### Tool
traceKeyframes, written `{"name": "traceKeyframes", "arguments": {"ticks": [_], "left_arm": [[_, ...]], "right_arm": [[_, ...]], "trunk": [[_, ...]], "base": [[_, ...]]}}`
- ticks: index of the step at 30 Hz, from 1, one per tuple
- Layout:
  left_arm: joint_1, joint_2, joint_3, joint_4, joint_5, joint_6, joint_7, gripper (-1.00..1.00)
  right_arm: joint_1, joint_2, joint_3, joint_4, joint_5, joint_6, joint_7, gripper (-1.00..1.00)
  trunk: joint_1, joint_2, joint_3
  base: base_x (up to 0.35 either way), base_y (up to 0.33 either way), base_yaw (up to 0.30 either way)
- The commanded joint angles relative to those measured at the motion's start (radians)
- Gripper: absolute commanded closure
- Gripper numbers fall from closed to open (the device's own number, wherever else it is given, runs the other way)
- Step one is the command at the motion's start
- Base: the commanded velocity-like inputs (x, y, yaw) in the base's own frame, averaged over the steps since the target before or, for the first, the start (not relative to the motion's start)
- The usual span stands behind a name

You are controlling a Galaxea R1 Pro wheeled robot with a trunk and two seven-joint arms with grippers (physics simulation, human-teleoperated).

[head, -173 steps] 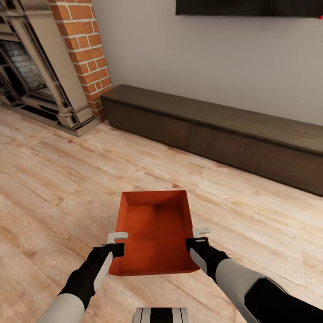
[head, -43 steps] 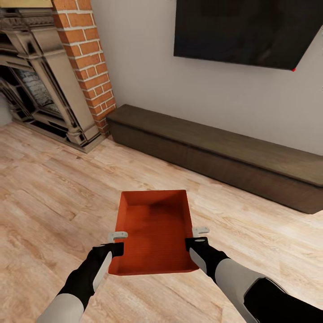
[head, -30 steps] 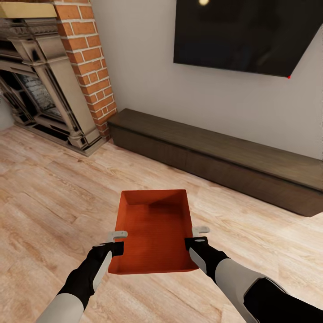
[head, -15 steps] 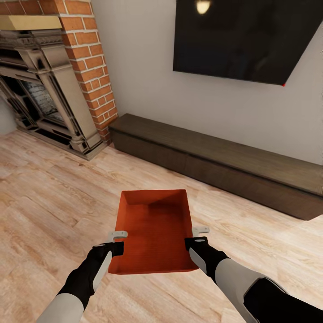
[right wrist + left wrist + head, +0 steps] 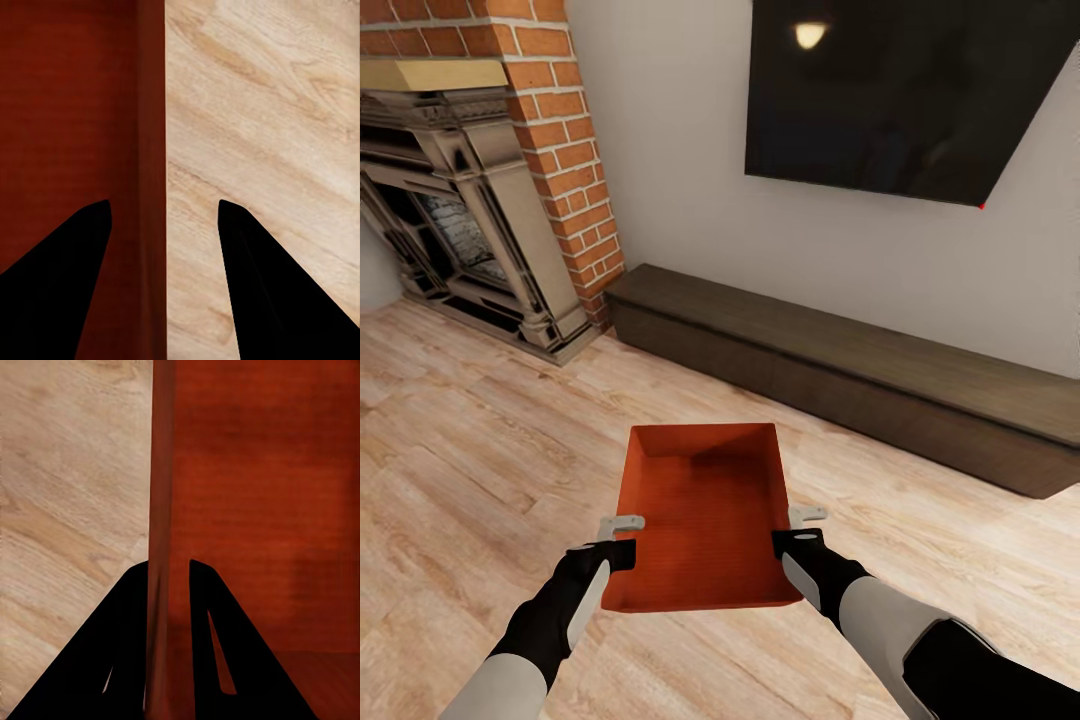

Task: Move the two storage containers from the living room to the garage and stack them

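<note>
1 orange bin [image 5: 705,520] held above living-room wood floor [image 5: 480,440]. Left gripper [image 5: 171,577] pinches its side wall; right gripper [image 5: 161,214] straddles opposite wall, fingers spread. Risk: uneven hold, bin tilts or slips during driving.

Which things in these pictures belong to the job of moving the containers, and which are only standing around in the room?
Belong to the job:
- storage container, carried above the wood floor
- left gripper, jaws shut on its wall
- right gripper, jaws astride the opposite wall

Only standing around:
- brick fireplace
- wall TV
- low dark cabinet
- wood plank floor
</note>
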Motion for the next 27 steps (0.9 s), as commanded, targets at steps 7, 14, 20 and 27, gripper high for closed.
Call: {"name": "traceKeyframes", "arguments": {"ticks": [7,14,20,27], "left_arm": [[0.0,0.001,-0.003,0.02,-0.008,0.007,0.014,1.0],[0.0,0.001,-0.002,0.02,-0.008,0.006,0.014,1.0],[0.0,0.001,-0.002,0.02,-0.008,0.005,0.014,1.0],[0.0,0.0,-0.003,0.02,-0.008,0.003,0.014,1.0]], "right_arm": [[-0.001,0.0,0.016,-0.012,0.002,0.006,-0.003,1.0],[-0.001,0.0,0.016,-0.012,0.002,0.005,-0.003,1.0],[-0.001,0.0,0.015,-0.012,0.002,0.005,-0.003,1.0],[-0.001,-0.001,0.015,-0.012,0.002,0.004,-0.003,1.0]], "trunk": [[-0.027,0.049,0.032],[-0.054,0.098,0.064],[-0.077,0.14,0.092],[-0.104,0.189,0.125]], "base": [[0.0,0.0,0.0],[0.0,0.0,0.0],[0.0,0.0,0.0],[0.0,0.0,0.0]]}}
